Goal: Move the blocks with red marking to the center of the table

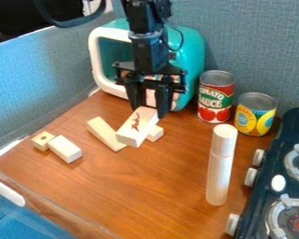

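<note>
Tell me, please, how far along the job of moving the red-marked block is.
Nothing looks finished: the block with red marking sits short of the table's center, toward the back, beside the long plain block. In hand: the gripper is at its far end, though I can't tell whether it grips. Left, it seems: bringing that block to the center and releasing it.

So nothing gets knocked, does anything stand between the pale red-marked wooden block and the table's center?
Nothing visible does: bare brown tabletop leads from the block to the center. The white cylinder stands aside.
</note>
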Available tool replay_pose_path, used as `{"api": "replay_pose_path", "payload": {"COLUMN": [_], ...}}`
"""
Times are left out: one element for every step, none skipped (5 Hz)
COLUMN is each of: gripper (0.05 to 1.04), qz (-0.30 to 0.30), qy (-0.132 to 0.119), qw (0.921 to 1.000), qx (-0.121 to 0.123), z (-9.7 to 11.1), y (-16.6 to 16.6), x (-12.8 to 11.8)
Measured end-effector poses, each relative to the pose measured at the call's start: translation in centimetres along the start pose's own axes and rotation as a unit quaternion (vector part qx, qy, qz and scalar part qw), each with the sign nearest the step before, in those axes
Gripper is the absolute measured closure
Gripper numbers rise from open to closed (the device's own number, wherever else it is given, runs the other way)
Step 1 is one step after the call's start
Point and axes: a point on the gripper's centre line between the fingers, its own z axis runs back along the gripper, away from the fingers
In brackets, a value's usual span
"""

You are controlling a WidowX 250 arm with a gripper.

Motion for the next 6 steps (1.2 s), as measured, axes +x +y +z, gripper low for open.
{"api": "replay_pose_path", "payload": {"gripper": [0.553,0.553,0.553,0.553,0.553,0.507], "qz": [-0.005,-0.009,-0.028,-0.03,-0.035,-0.027], "qy": [0.01,0.014,0.01,0.023,0.013,0.012], "qw": [0.9999,0.9973,0.9967,0.9969,0.9976,0.9979], "qx": [0.006,0.071,0.075,0.068,0.058,0.058], "z": [-2.4,-7.8,-10.8,-12.1,-12.3,-12.2], "y": [0.6,2.3,1.4,1.0,-0.1,-0.1], "x": [1.5,3.3,4.2,4.6,4.7,4.4]}}
